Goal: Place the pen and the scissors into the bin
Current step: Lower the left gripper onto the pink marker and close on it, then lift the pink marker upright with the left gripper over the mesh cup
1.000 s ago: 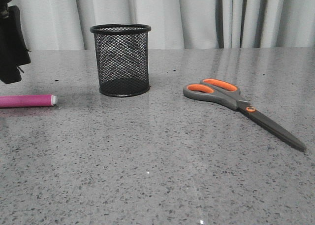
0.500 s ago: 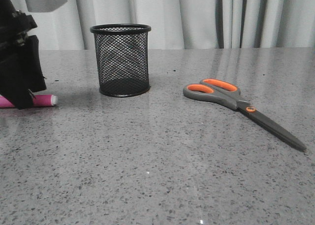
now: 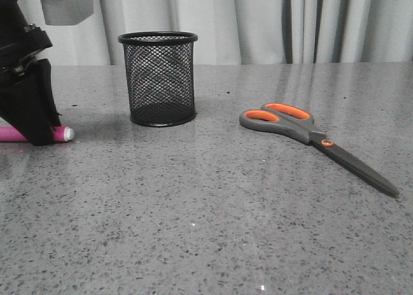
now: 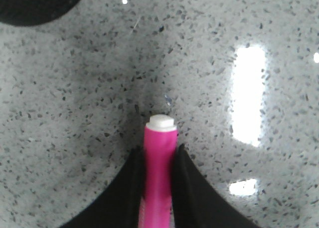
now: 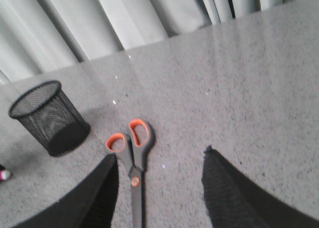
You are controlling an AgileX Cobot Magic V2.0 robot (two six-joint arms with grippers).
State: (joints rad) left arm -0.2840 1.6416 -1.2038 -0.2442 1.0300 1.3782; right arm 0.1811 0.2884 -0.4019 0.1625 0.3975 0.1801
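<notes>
The slim magenta-pink pen point(image 4: 160, 173) is being pinched by the left gripper point(image 4: 158, 160); a level lift is advised.

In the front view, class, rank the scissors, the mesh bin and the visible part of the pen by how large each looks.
1. Scissors: longest span, though lying nearer the camera.
2. Bin: shorter but bulkier, so first place is unsure.
3. Pen: clearly smallest; only short pink stubs show either side of the left hand.

front cam sits low at table level; left wrist looks straight down close; right wrist high, sharing the scissors point(image 3: 310, 135) with front
</notes>
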